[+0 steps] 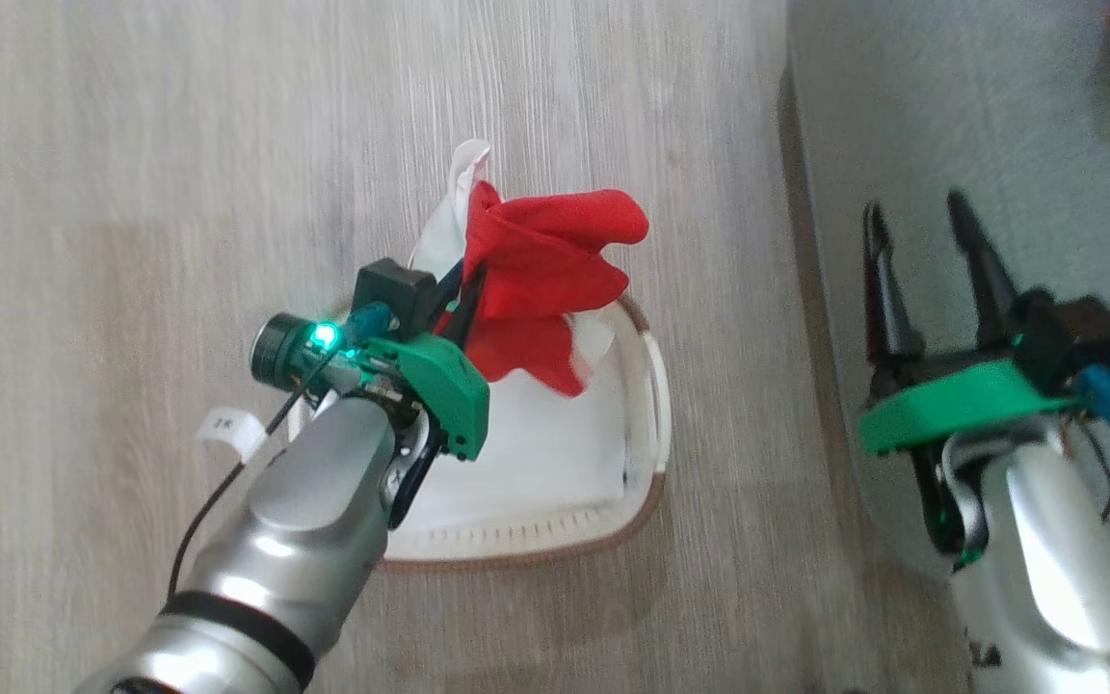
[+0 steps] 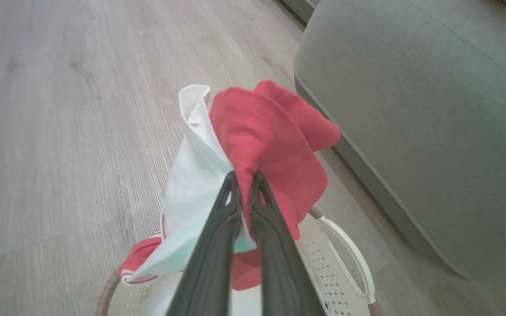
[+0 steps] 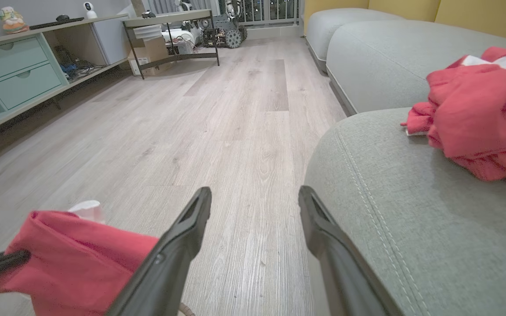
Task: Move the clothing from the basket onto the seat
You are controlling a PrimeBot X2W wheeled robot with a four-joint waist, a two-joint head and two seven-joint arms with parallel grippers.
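Note:
My left gripper (image 1: 463, 289) is shut on a red and white piece of clothing (image 1: 545, 270), which hangs bunched above the cream basket (image 1: 647, 463) on the floor. In the left wrist view the fingers (image 2: 245, 177) pinch the red fold of the clothing (image 2: 270, 131), and its white panel drapes down into the basket (image 2: 345, 263). The grey-green seat (image 1: 998, 116) lies to the right of the basket. Above the seat's near edge my right gripper (image 1: 916, 217) stands open and holds nothing. Another red garment (image 3: 477, 114) lies crumpled on the seat (image 3: 411, 210).
Pale wood floor (image 1: 179, 193) surrounds the basket. Far off in the right wrist view stand a green drawer unit (image 3: 16, 66) along the left wall and a metal-legged table (image 3: 169, 26). More grey cushions (image 3: 367, 39) with yellow backs continue beyond the seat.

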